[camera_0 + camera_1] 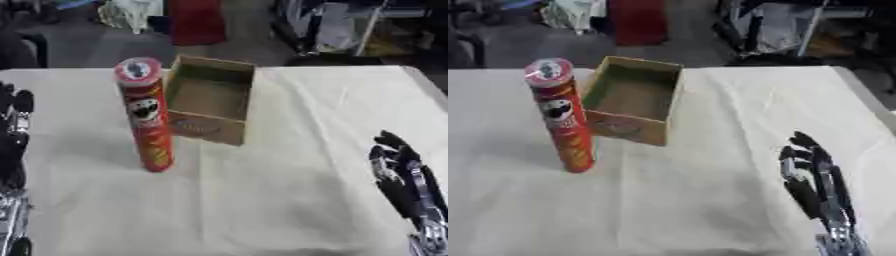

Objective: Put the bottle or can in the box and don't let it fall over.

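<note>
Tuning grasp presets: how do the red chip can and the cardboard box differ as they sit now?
The red chip can is a tall, narrow cylinder; the cardboard box is low, wide and rectangular. The can is red with a printed label and closed by a lid; the box is brown, open on top and empty. Both stand upright on the white tablecloth, the can just left of the box, untouched by either hand.

Both head eyes look down at the table (289,200), sharing nearly everything.
</note>
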You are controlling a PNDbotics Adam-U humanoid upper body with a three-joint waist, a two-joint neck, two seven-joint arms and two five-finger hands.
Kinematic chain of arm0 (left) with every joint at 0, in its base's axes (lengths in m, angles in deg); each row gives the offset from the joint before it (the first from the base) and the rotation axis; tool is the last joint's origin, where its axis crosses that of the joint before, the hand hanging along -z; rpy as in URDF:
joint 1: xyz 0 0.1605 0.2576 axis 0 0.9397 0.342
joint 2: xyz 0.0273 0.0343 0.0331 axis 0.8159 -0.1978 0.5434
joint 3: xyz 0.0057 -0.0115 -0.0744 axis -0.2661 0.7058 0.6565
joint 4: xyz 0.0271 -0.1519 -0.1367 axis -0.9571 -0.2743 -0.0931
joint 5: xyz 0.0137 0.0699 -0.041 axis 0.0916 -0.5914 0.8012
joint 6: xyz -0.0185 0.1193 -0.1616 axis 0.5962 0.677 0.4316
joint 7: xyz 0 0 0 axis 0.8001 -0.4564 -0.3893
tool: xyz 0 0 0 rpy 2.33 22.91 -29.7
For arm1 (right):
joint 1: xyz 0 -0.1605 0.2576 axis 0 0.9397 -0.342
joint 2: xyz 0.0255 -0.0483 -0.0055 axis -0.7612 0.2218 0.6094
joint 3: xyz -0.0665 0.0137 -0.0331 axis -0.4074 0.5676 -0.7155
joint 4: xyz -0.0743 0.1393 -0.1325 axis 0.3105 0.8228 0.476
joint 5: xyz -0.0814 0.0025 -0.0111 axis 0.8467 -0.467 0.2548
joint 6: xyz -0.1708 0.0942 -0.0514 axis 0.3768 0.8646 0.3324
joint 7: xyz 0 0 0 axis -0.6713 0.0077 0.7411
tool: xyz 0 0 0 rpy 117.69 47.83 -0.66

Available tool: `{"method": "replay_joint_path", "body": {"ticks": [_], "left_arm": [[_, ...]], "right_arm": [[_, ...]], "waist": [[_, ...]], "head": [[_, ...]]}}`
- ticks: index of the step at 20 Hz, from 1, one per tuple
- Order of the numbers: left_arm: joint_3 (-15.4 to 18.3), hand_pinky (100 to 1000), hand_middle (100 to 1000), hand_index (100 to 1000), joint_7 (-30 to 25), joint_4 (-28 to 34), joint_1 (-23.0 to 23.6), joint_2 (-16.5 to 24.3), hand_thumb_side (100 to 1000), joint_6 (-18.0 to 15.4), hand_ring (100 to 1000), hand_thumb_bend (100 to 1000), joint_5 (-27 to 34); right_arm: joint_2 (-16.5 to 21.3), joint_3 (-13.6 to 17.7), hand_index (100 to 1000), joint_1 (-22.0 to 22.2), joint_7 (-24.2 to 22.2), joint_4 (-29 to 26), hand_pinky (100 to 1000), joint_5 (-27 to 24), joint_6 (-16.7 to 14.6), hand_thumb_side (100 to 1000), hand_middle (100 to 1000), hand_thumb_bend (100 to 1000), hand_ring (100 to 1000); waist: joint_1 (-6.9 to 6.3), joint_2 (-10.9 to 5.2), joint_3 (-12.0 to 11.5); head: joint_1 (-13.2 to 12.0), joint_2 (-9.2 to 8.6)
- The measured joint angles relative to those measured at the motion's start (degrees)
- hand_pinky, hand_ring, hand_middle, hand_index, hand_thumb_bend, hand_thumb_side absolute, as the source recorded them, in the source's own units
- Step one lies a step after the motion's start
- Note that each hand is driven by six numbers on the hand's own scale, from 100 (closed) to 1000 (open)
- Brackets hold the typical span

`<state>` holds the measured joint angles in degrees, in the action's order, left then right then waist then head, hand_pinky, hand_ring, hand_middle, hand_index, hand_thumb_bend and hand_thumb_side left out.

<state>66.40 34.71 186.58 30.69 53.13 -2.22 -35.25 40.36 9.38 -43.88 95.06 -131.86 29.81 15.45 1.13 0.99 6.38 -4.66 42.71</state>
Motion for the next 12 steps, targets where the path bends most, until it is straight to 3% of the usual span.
{"method": "replay_joint_path", "body": {"ticks": [8,12], "left_arm": [[0.0,1000,885,955,0.0,0.0,0.0,0.0,605,0.0,1000,624,0.0],[-0.2,1000,891,962,-1.7,0.1,0.0,0.0,541,-0.2,1000,772,-0.5]], "right_arm": [[0.0,0.0,926,0.0,-0.1,0.0,705,0.0,-0.1,755,821,100,780],[0.0,0.0,926,0.0,-0.2,0.0,705,0.0,-0.2,756,821,100,781]], "waist": [[0.00,0.00,0.0],[0.00,0.00,0.0]], "head": [[0.0,0.00],[0.0,0.00]]}}
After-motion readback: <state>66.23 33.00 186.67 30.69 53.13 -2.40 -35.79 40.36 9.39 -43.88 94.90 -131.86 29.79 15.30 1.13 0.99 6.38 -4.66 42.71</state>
